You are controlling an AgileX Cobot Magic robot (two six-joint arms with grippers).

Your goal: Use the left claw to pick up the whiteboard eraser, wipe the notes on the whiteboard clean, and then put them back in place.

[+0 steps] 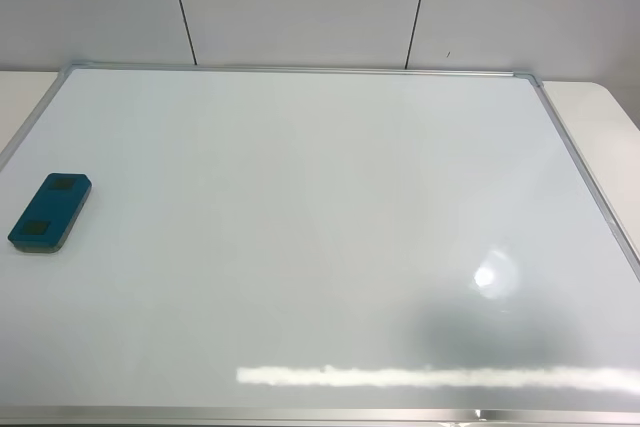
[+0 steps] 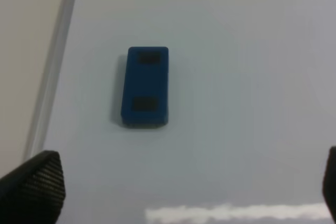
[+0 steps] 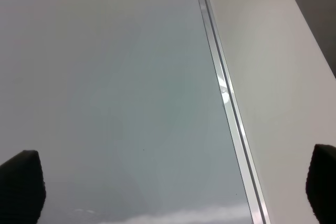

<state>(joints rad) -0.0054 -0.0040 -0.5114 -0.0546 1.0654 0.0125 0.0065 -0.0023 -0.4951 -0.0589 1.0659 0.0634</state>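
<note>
The teal-blue whiteboard eraser (image 1: pixel 49 212) lies flat on the left side of the whiteboard (image 1: pixel 320 227), its two dark patches facing up. It also shows in the left wrist view (image 2: pixel 145 86). My left gripper (image 2: pixel 181 187) is open and empty, with one black fingertip (image 2: pixel 32 184) showing. My right gripper (image 3: pixel 172 182) is open and empty over the board's right frame edge (image 3: pixel 226 98). No red notes show on the board. Neither arm shows in the exterior high view.
The whiteboard's silver frame (image 1: pixel 585 172) lies on a pale table (image 1: pixel 610 117). A panelled white wall (image 1: pixel 300 2) stands behind. Light glare (image 1: pixel 440 377) streaks the board near its front edge.
</note>
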